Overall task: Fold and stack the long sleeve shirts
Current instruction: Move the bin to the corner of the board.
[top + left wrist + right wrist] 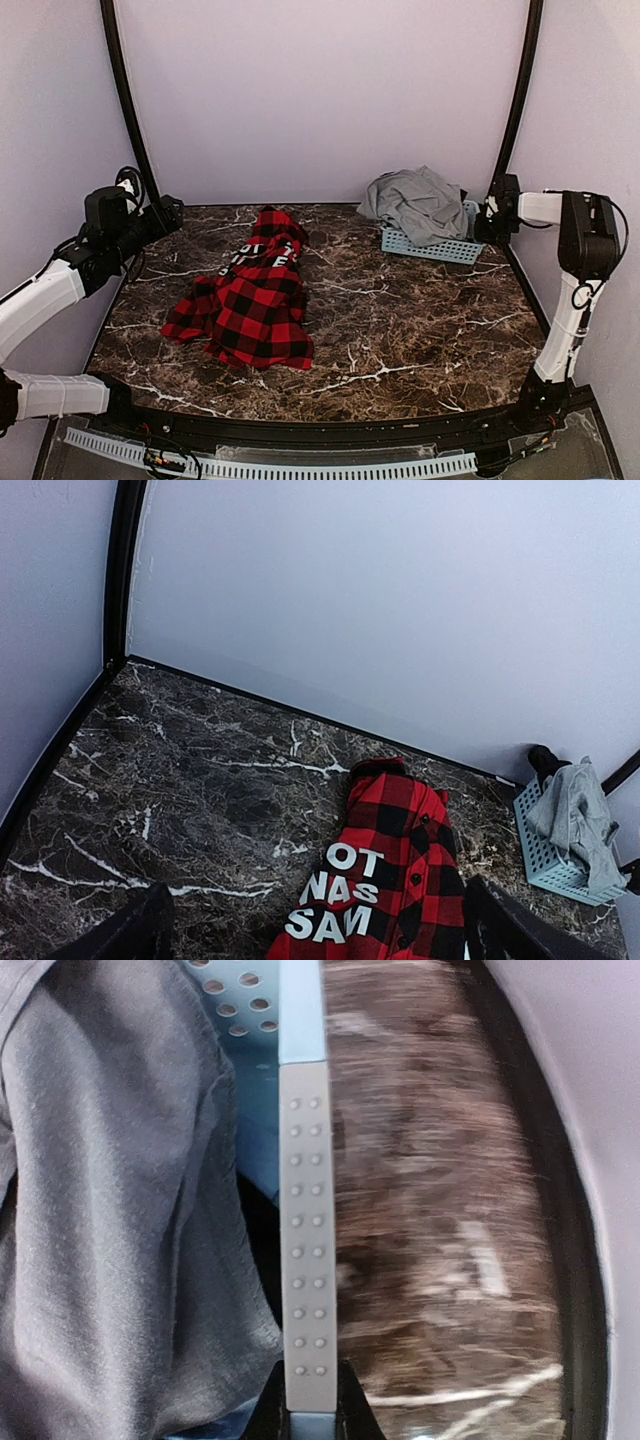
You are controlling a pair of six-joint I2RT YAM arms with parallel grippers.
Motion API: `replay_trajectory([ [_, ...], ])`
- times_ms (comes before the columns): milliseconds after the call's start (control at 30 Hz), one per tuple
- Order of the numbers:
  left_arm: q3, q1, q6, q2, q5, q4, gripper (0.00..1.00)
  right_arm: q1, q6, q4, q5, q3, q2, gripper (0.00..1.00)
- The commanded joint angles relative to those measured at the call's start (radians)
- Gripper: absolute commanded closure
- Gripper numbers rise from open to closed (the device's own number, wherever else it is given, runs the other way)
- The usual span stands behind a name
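At far right, the right gripper point(484, 218) pinches the basket point(432, 248) rim

A shirt point(250, 300) is laid on the table point(420, 330) left of centre, stretched from the middle back toward the front left. A basket point(440, 250) is set in the table's far right corner, well apart from that shirt. A second shirt point(420, 200) is heaped in the basket and spilled over its left rim. The right pincer point(487, 222) is placed on the basket's right rim. The left pincer point(168, 212) is held over the far left edge.
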State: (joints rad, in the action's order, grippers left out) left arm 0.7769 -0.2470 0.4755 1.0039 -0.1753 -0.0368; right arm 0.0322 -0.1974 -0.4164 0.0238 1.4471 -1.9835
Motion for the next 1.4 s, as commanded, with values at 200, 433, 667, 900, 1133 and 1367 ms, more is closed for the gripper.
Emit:
replay_trajectory([
  [200,-0.022,-0.005,0.002,0.009,0.011,-0.034,0.01,0.17,0.025,0.039,-0.157,0.034,0.012,0.98],
  [433,-0.028,-0.005,0.006,0.015,0.016,-0.034,0.01,0.214,0.094,0.022,-0.173,0.173,-0.065,0.87],
  [667,-0.026,-0.005,0.006,0.016,0.014,-0.025,0.01,0.216,0.17,-0.022,-0.243,0.392,-0.209,0.87],
  [900,-0.027,-0.005,0.007,0.051,0.017,-0.005,0.01,0.216,0.191,-0.055,-0.251,0.588,-0.326,0.7],
  [1133,-0.038,-0.01,0.004,0.082,0.068,-0.011,0.01,0.201,0.208,-0.027,-0.265,0.501,-0.204,0.42],
  [1367,0.021,-0.109,-0.087,0.182,0.164,0.018,0.01,0.039,0.117,0.116,-0.272,0.084,0.151,0.31],
])
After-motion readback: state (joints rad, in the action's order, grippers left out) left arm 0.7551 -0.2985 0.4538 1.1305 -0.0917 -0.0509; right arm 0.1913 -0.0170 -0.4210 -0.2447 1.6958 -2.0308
